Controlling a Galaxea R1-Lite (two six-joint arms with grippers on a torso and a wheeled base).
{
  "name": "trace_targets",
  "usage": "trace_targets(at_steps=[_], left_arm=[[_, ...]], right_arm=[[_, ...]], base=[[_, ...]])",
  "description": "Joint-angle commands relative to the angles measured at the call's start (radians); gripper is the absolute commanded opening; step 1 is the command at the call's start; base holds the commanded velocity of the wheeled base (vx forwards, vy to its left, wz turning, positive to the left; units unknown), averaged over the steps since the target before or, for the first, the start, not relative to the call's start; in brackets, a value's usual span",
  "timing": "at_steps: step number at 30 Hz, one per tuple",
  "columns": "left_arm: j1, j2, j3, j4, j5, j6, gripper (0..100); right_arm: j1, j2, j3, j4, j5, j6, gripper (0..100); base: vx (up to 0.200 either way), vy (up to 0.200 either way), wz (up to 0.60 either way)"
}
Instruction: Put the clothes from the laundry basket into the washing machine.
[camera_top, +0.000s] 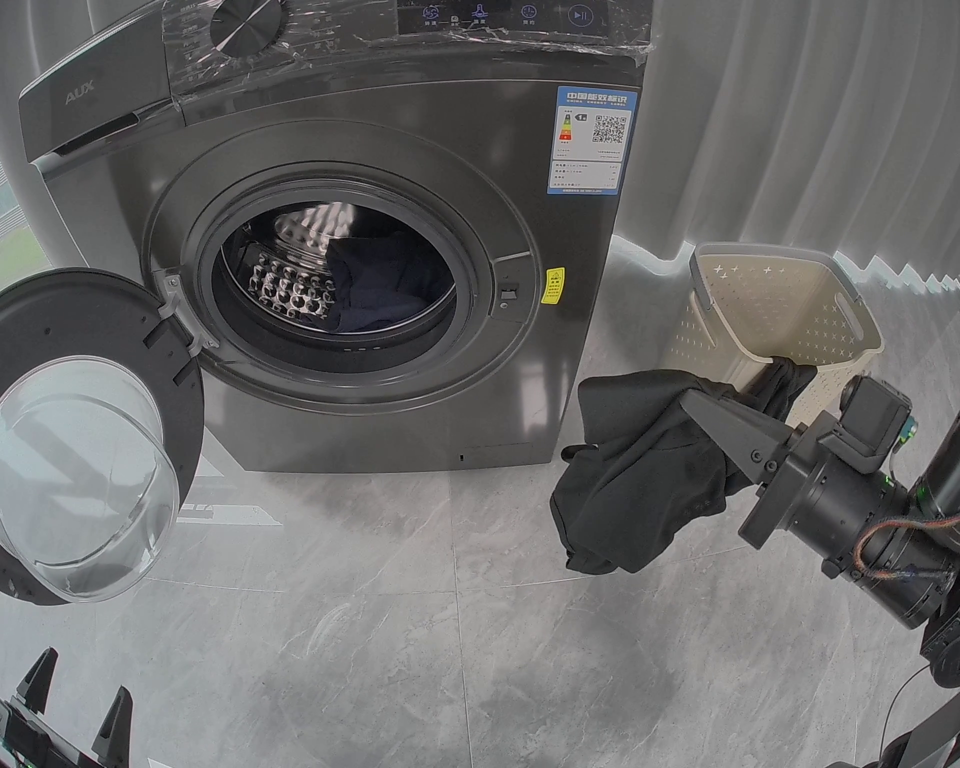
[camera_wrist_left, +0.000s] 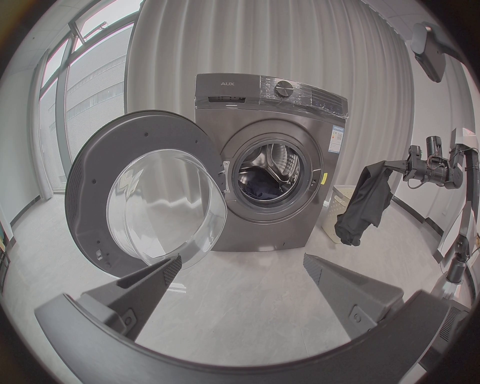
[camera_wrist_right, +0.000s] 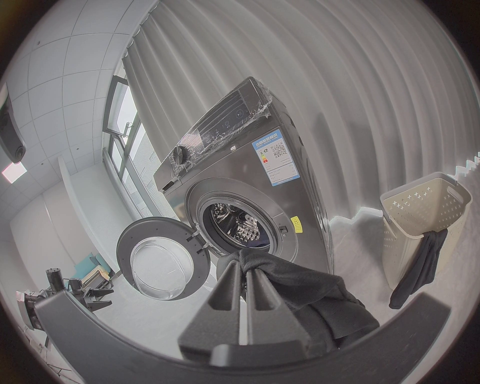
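Right tool: right tool (camera_top: 692, 402) clamped tight on a black cloth garment (camera_top: 630, 470); the garment hangs in the air above the grey tiled floor (camera_top: 400, 620), between machine and basket.
Left tool: left tool (camera_wrist_left: 241, 260) has its fingers spread wide and holds nothing; high above the floor, well apart from the machine.
Machine: grey metal front-loading washing machine (camera_top: 400, 130); round door with clear bowl window (camera_top: 80, 450) swung fully open on its left.
Drum: dark blue garment (camera_top: 385, 280) lies inside.
Basket: beige perforated plastic laundry basket (camera_top: 790, 300) stands on the floor near the machine's right side; dark cloth (camera_wrist_right: 420, 270) draped over its rim, hanging down outside.
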Motion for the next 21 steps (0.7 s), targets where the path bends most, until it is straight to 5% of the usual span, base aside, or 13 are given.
trace_targets(at_steps=[1, 14, 21], left_arm=[[0.000, -0.010, 0.015, 0.000, 0.000, 0.000, 100], [0.000, -0.009, 0.015, 0.000, 0.000, 0.000, 100], [0.003, -0.013, 0.015, 0.000, 0.002, -0.002, 100]], right_arm=[[0.001, 0.001, 0.003, -0.001, 0.001, 0.001, 0], [0.000, 0.001, 0.007, -0.001, -0.001, 0.003, 0], [0.001, -0.002, 0.040, -0.007, -0.001, -0.004, 0]], base=[[0.000, 0.200, 0.00], [0.000, 0.200, 0.00], [0.000, 0.000, 0.00]])
